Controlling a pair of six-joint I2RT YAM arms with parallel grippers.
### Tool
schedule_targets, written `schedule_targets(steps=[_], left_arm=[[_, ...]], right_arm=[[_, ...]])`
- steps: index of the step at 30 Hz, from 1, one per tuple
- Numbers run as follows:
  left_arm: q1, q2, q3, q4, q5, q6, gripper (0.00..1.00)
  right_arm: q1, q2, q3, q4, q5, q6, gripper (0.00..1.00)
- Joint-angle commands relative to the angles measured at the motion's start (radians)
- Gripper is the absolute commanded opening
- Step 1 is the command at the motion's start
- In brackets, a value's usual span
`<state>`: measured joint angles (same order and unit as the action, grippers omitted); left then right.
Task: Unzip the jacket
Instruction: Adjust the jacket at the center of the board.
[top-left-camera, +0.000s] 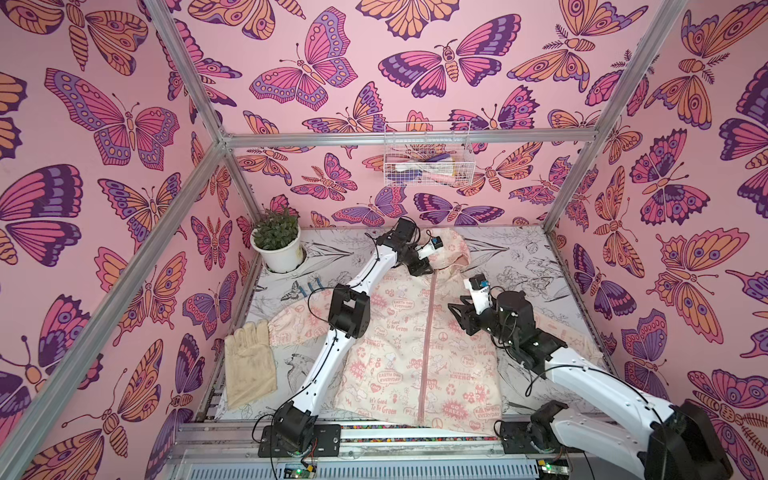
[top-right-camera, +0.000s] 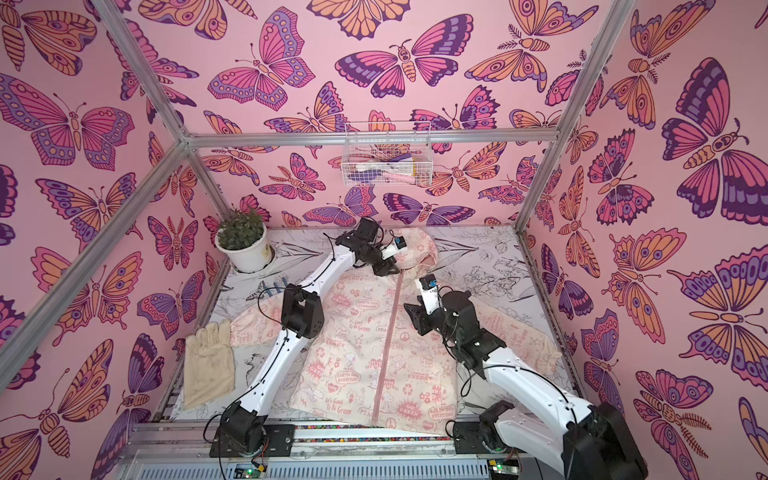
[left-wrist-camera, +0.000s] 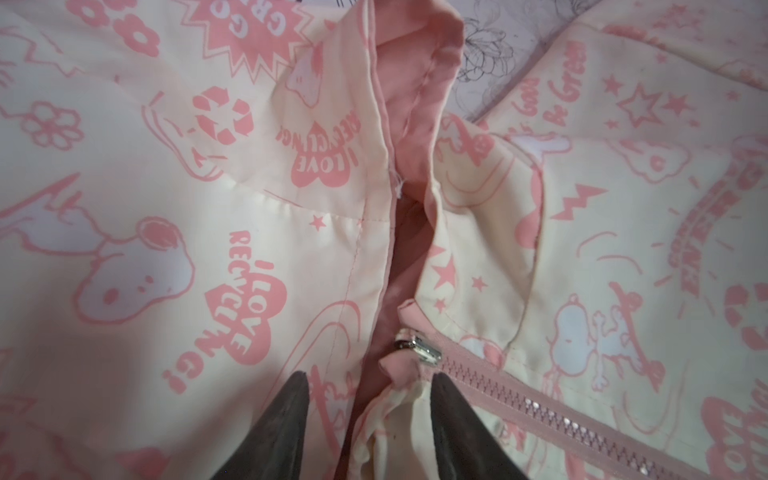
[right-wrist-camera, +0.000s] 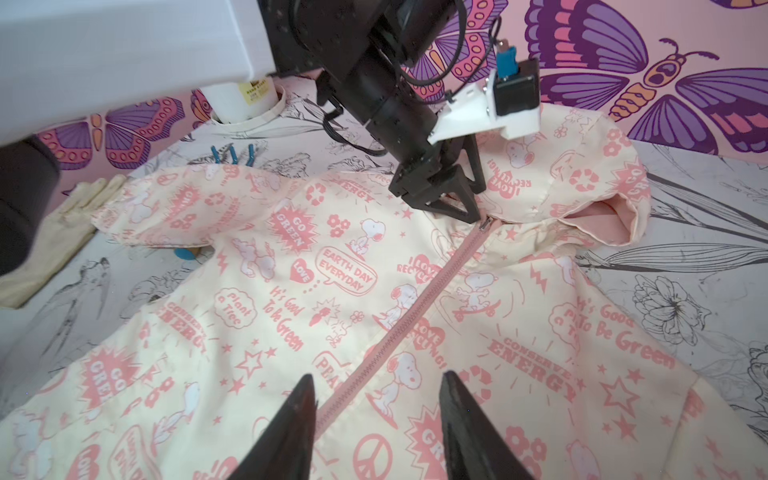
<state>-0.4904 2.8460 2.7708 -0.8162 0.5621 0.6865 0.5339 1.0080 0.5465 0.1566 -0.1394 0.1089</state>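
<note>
The cream-pink printed jacket (top-left-camera: 399, 357) (top-right-camera: 357, 361) lies flat on its back, hood toward the rear wall. Its pink zipper (top-left-camera: 430, 345) (right-wrist-camera: 415, 307) is closed up to the collar, where the metal slider (left-wrist-camera: 415, 348) (right-wrist-camera: 485, 224) sits. My left gripper (top-left-camera: 424, 270) (left-wrist-camera: 372, 376) is down at the collar beside the slider. Its jaws stand apart around a bunched fold of cream collar fabric (left-wrist-camera: 399, 415), with a gap left on one side. My right gripper (top-left-camera: 455, 309) (right-wrist-camera: 376, 376) hovers open over the chest, to the right of the zipper line with nothing in it.
A beige work glove (top-left-camera: 249, 365) lies left of the jacket. A potted plant (top-left-camera: 276, 243) stands in the back left corner with blue-handled pliers (top-left-camera: 309, 286) in front of it. A wire basket (top-left-camera: 426, 160) hangs on the rear wall. Aluminium posts frame the table.
</note>
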Motion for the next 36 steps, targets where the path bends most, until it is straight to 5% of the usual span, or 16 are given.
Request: schedule_targets(steps=[1,14,24,26,32,36], left_arm=[[-0.012,0.030,0.014,-0.030,-0.054,-0.003,0.50],[-0.038,0.008,-0.041,-0.126,-0.131,0.088,0.37],[-0.035,-0.066,-0.104,-0.096,-0.178,0.078,0.00],[-0.036,-0.106,-0.161,-0.068,-0.176,0.064,0.00],[-0.047,-0.311,-0.528,0.172,-0.204,0.045,0.00],[-0.069,-0.540,-0.998,0.618,-0.253,0.044,0.00]], right_arm=[[0.021,-0.092,0.001,-0.101,0.000,0.047,0.48],[0.027,-0.409,-0.031,-0.329,0.055,0.033,0.44],[0.027,-0.453,-0.027,-0.384,0.128,0.083,0.31],[0.027,-0.457,-0.023,-0.397,0.154,0.096,0.26],[0.028,-0.481,-0.029,-0.404,0.217,0.139,0.13],[0.026,-0.462,-0.021,-0.429,0.321,0.232,0.12]])
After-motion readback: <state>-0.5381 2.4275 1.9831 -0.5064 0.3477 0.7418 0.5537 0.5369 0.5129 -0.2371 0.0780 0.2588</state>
